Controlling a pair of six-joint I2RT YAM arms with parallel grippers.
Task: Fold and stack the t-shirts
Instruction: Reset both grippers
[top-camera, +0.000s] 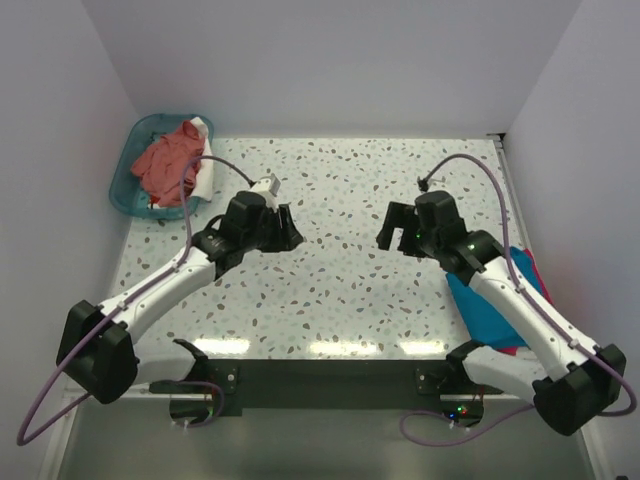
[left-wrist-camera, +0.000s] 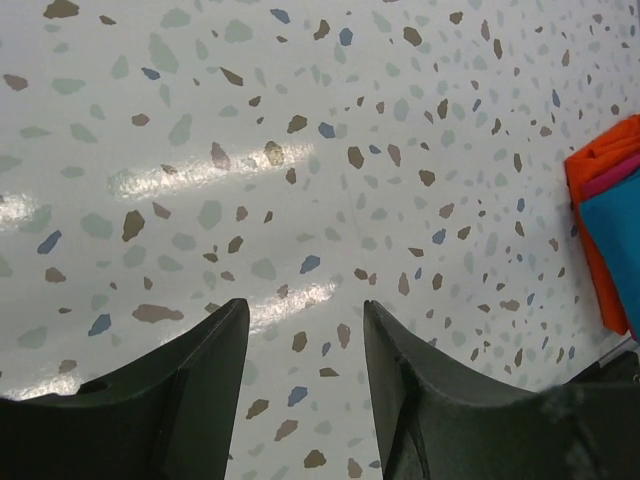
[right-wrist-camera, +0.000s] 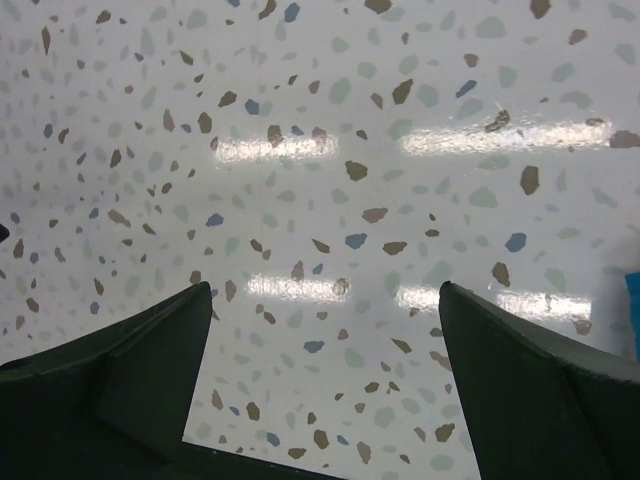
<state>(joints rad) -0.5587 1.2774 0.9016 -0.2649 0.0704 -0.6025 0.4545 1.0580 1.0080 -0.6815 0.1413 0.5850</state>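
A folded stack lies at the table's right edge, partly under my right arm: a teal-blue t-shirt (top-camera: 483, 305) on top and a magenta-pink one (top-camera: 530, 266) under it. The left wrist view shows the stack's orange (left-wrist-camera: 592, 170), magenta (left-wrist-camera: 612, 178) and teal (left-wrist-camera: 615, 240) layers. A dusty salmon-pink t-shirt (top-camera: 163, 160) and a white one (top-camera: 203, 178) lie crumpled in the basket. My left gripper (top-camera: 287, 232) (left-wrist-camera: 305, 320) is open and empty over the bare table at centre left. My right gripper (top-camera: 390, 228) (right-wrist-camera: 325, 295) is open wide and empty at centre right.
The translucent teal basket (top-camera: 122, 188) stands at the back left corner. White walls close the table at the back and both sides. The speckled tabletop (top-camera: 330, 290) lies bare between the two grippers. A sliver of teal cloth (right-wrist-camera: 634, 300) shows at the right wrist view's edge.
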